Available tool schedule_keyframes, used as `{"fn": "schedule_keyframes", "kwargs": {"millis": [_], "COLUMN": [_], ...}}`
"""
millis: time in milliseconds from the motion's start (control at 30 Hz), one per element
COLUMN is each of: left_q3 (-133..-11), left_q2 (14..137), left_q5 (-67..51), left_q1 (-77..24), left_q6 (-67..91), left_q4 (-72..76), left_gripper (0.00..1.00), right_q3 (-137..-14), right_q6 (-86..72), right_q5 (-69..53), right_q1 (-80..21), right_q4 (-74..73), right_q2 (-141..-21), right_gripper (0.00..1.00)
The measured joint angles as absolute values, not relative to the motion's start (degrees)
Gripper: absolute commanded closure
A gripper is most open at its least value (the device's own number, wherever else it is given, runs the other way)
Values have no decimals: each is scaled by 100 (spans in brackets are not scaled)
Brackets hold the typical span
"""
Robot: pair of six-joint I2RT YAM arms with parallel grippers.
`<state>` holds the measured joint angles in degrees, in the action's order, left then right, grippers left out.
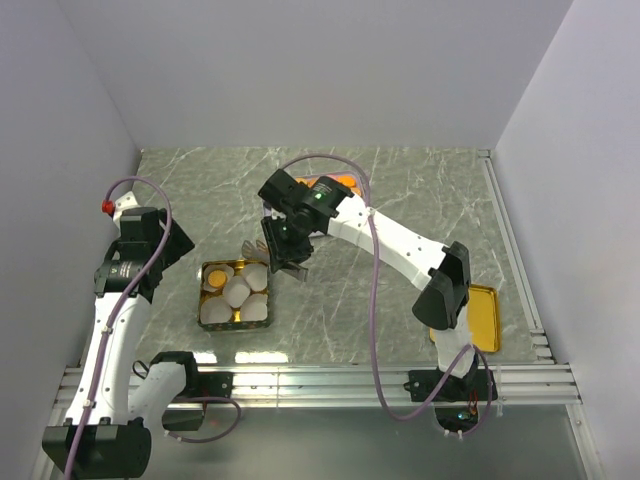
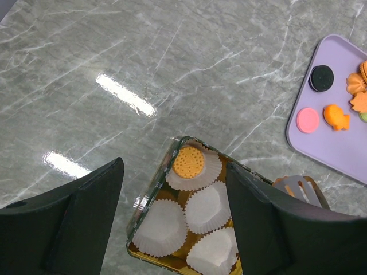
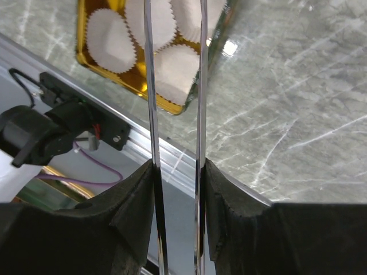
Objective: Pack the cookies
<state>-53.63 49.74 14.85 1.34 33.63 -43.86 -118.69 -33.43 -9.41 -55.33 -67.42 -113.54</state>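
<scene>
Cookies lie on a lilac tray [image 2: 335, 152]: a black disc [image 2: 321, 78], a pink disc [image 2: 308, 120], an orange fish shape [image 2: 336, 116] and more orange ones at the edge. One orange round cookie [image 2: 189, 161] sits in a white paper cup inside the gold tin [image 2: 144, 215]. My left gripper [image 2: 174, 164] hangs open to the left of the tin, nothing between its fingers. My right gripper [image 3: 179, 166] is shut on metal tongs [image 3: 200, 86]. Their slotted tip [image 2: 298, 188] hovers at the tin's far corner, and orange shows through its slots.
The tin [image 1: 208, 272] holds several white paper cups [image 2: 162, 227] and stands near the table's front edge, beside the aluminium rail [image 1: 330, 382]. A gold lid [image 1: 487, 318] lies at the right, partly under the right arm. White walls close in both sides.
</scene>
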Motion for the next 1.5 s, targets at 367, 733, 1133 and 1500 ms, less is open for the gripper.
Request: {"fn": "schedule_keyframes", "kwargs": {"millis": [367, 733, 1133, 1500], "left_q3": [-5363, -5363, -5363, -5363], "left_q2": [4974, 4974, 4974, 4971], "left_q5": [1487, 1487, 1490, 1490], "left_q1": [91, 91, 93, 95], "left_q6": [3363, 3363, 3365, 3363], "left_q4": [-4386, -4386, -4388, -4386], "left_gripper": [24, 24, 24, 25], "right_q3": [-11848, -11848, -11909, -12608], "right_q6": [-3358, -3347, -3317, -3197], "right_q5": [-784, -554, -340, -163], "right_q1": [-5754, -5798, -5798, -5535], "right_q4": [-6842, -6978, -7124, -7301], "right_q2": [-11469, -11472, -11491, -11546], "right_gripper": [58, 47, 45, 45]}}
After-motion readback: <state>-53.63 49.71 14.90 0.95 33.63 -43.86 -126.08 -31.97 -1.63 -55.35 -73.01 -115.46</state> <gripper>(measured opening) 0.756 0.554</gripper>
